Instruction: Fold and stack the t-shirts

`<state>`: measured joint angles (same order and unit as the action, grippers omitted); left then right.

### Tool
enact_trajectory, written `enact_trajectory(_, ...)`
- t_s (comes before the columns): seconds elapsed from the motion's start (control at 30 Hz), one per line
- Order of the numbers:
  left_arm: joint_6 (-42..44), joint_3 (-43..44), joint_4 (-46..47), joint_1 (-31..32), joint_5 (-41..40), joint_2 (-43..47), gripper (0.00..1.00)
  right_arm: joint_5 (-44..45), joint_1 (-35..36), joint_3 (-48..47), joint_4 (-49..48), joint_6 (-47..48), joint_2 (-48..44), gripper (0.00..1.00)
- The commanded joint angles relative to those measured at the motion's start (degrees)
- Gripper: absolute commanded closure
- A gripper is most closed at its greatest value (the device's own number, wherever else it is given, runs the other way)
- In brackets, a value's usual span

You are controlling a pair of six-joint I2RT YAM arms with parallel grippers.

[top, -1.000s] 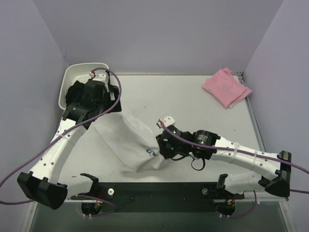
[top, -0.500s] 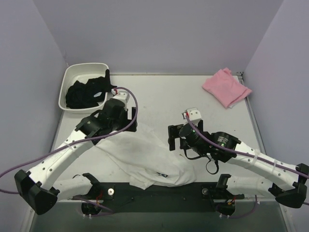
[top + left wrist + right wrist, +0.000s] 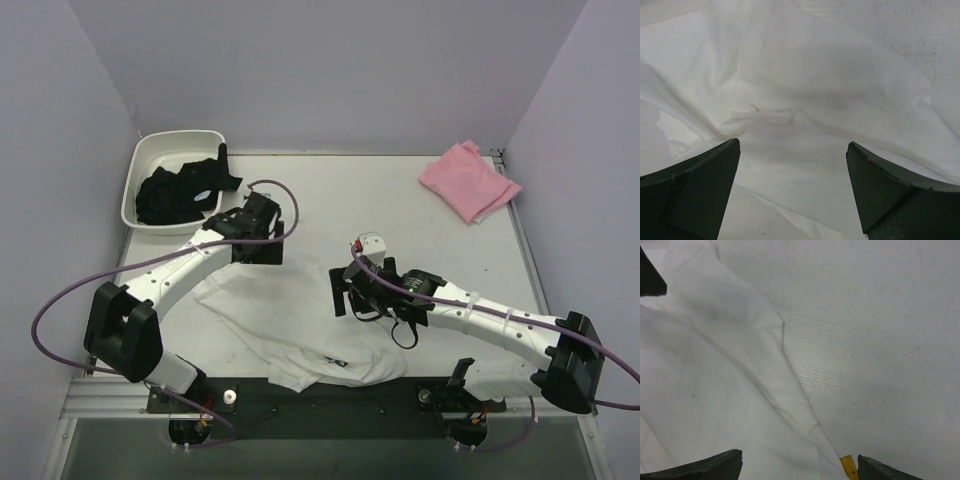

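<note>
From above, I see the white shirt crumpled at the front, the pink shirt at the back (right corner). Left wrist: left gripper wide apart, holding nothing. Right wrist: right gripper the same.

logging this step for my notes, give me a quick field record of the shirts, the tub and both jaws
white t-shirt: rumpled and unfolded, near middle of the table
yellow tag: at the shirt's edge, by the right jaws
pink t-shirt: far right corner, apart from the white one
tub: far left corner, dark garment inside
left jaws: open, over the white t-shirt, holding nothing
right jaws: open, at the shirt's right edge, holding nothing
stack: not yet made
</note>
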<state>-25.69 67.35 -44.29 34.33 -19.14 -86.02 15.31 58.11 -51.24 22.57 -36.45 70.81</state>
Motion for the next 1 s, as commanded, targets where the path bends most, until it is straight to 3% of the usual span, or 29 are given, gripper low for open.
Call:
enact_trajectory(0.0,-1.2,-1.68,1.92,-10.85,2.95,2.87,0.03,-0.37,-0.27,1.49,-2.18,0.67,-2.51,0.0)
enact_trajectory(0.1,-0.41,-1.44,3.34,-14.54,5.77,0.17,0.03,-0.37,-0.27,2.55,-2.7,1.29,-2.95,0.0)
enact_trajectory(0.2,-0.85,2.08,-0.26,-14.29,7.18,-3.97,0.09,-1.07,-0.45,2.73,-2.7,1.64,-3.39,0.0)
enact_trajectory(0.47,-3.92,-3.1,-1.32,-18.06,5.78,-1.69,0.1,-1.86,-0.54,5.27,-3.76,1.99,-5.85,0.0)
enact_trajectory(0.73,-4.54,-6.27,0.35,-29.2,11.48,-0.9,0.12,-3.88,-0.54,8.26,-6.04,2.08,-7.17,0.0)
enact_trajectory(0.97,-5.68,-9.96,2.01,-30.81,16.4,-1.0,0.14,-5.11,-0.63,10.55,-8.24,1.99,-8.49,0.0)
